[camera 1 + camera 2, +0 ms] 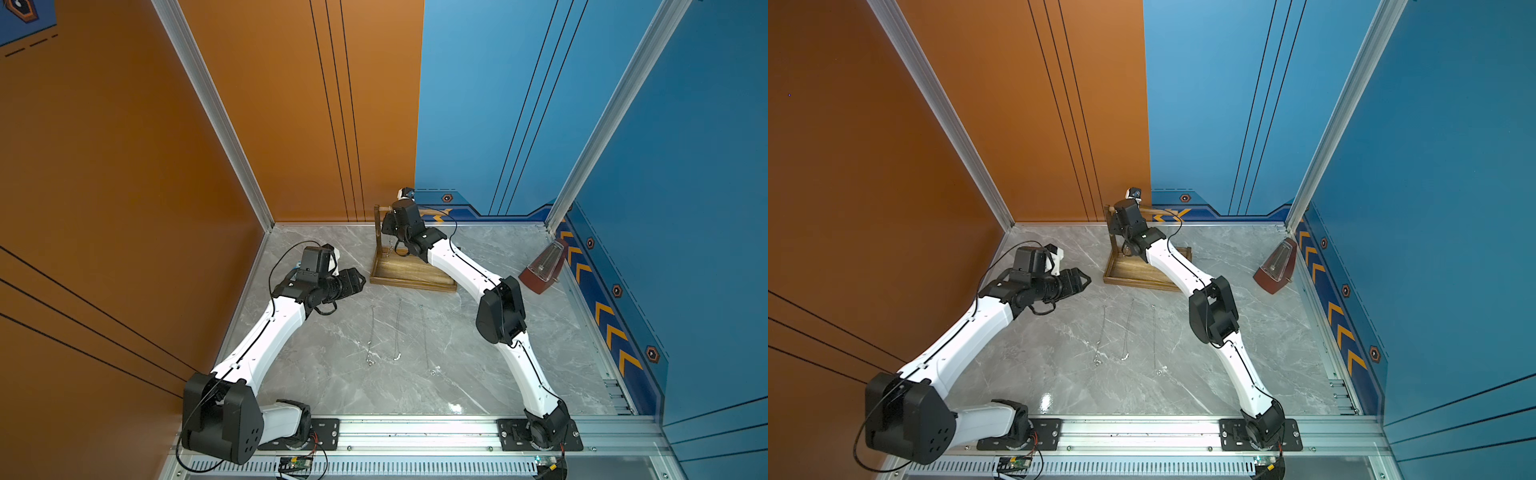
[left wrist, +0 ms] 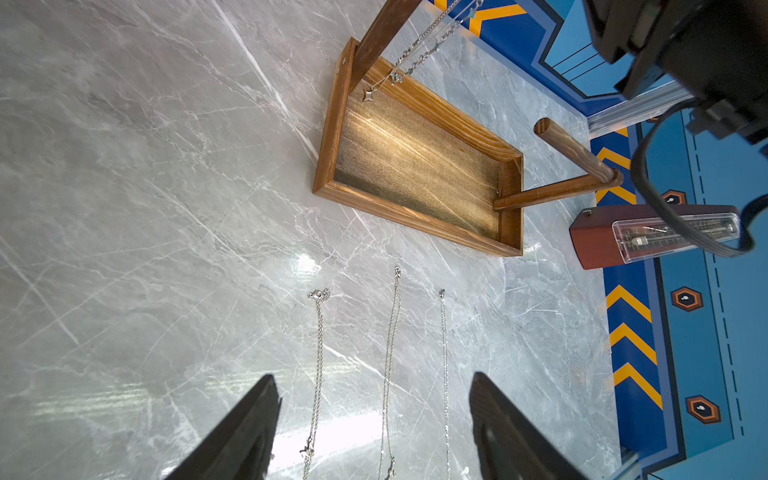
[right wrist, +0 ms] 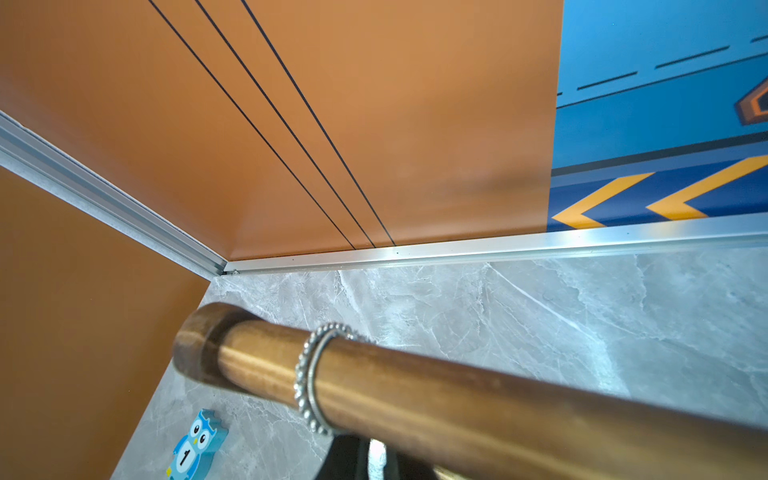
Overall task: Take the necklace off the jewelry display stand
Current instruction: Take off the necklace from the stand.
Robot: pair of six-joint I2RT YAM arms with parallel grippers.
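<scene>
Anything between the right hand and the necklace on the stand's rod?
Nothing visible. In the right wrist view the necklace loops the rod, and the right hand is shut close beside it; whether the necklace is pinched is hidden.

From up top we see the jewelry display stand [image 1: 409,284] sitting by the back wall, the right arm [image 1: 453,257] reaching over its tray and its wrist covering most of the top rod. We think a thin necklace [image 1: 390,246] hangs by the post, but it's really faint. The left gripper [image 1: 360,281] hovers just beside the tray, jaws apart. Three silver chains [image 1: 398,328] lie side by side on the marble table [image 1: 519,374], and a dark red metronome [image 1: 543,269] stands near the right wall.
</scene>
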